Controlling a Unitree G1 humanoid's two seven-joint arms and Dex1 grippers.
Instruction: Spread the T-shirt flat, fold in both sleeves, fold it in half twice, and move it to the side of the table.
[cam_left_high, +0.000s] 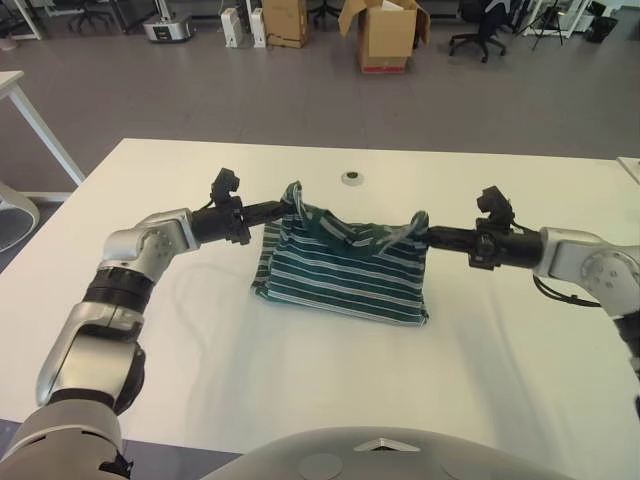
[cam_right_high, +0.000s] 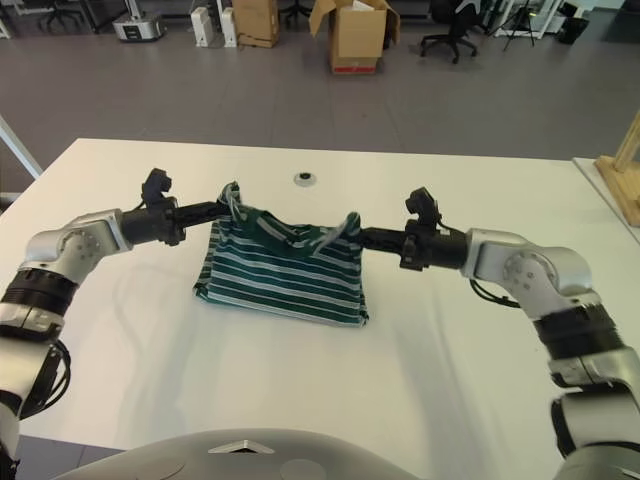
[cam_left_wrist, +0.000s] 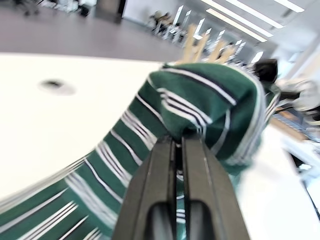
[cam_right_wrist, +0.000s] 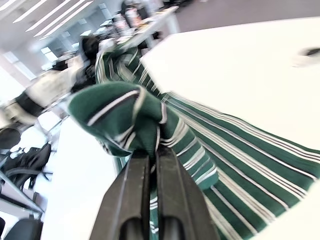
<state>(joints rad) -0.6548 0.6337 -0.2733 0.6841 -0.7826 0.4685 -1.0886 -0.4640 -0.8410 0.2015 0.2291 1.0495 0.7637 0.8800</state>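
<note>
T-shirt (cam_left_high: 340, 268) hangs between my two arms over the middle of the table (cam_left_high: 150, 330), folded, with its lower edge resting on the tabletop. Left gripper (cam_left_high: 290, 207) is clamped tight on one upper corner. Right gripper (cam_left_high: 423, 234) is pinched onto the opposite upper corner. The top edge sags between them. A small round fitting (cam_left_high: 351, 178) sits behind the shirt.

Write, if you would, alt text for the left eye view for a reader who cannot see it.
A green striped T-shirt hangs bunched between the left end effector and the right end effector, each shut on an upper corner, its lower edge resting on a white table. A small round disc lies on the table behind it.
</note>
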